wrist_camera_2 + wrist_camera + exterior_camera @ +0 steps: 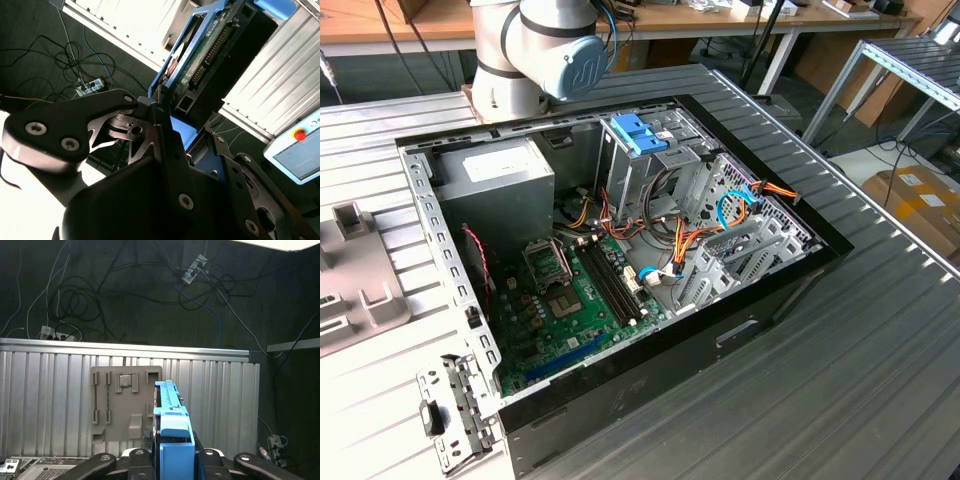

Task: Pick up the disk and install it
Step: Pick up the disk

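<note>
My gripper (pixel 173 456) is shut on the disk (pixel 172 415), which stands edge-on between the two black fingers in the first wrist view, its blue plastic rail and tab facing the camera. In the second wrist view the disk (pixel 207 52) shows its green circuit-board underside framed by blue rails, and it juts out from the gripper (pixel 167 107) above the ribbed table. The disk is lifted clear of the table, with a grey fixture plate (pixel 127 400) lying below and beyond it.
In the exterior view an open black computer case (pixel 770 300) lies on the ribbed metal table, holding a green motherboard (pixel 570 300), a grey power-supply box (pixel 495 185) and a metal drive cage (pixel 670 165) with a blue latch (pixel 638 132). Orange and blue cables (pixel 740 205) cross the cage. The arm's base (pixel 535 50) stands behind the case.
</note>
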`<state>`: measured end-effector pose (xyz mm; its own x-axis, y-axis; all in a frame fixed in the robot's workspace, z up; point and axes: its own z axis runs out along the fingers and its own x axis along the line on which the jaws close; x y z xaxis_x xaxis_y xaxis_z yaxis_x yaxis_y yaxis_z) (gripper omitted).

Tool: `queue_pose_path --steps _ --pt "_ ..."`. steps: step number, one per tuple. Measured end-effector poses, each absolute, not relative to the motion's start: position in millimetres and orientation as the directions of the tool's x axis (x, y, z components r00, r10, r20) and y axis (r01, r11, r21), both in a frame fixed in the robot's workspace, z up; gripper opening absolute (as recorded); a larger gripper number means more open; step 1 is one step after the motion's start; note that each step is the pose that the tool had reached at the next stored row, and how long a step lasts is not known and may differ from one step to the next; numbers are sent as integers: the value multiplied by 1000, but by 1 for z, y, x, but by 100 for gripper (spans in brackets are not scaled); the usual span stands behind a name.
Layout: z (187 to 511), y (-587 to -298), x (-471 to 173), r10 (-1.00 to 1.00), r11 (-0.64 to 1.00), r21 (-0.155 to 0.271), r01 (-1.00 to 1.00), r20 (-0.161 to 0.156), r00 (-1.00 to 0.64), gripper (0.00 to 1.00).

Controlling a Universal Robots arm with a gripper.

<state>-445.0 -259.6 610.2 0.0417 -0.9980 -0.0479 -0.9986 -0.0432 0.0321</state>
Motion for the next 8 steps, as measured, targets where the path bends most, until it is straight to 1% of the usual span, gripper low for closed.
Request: queue_pose_path --steps 8 --pt "618 -260 -445 -998 -43 32 -999 -48 42 37"
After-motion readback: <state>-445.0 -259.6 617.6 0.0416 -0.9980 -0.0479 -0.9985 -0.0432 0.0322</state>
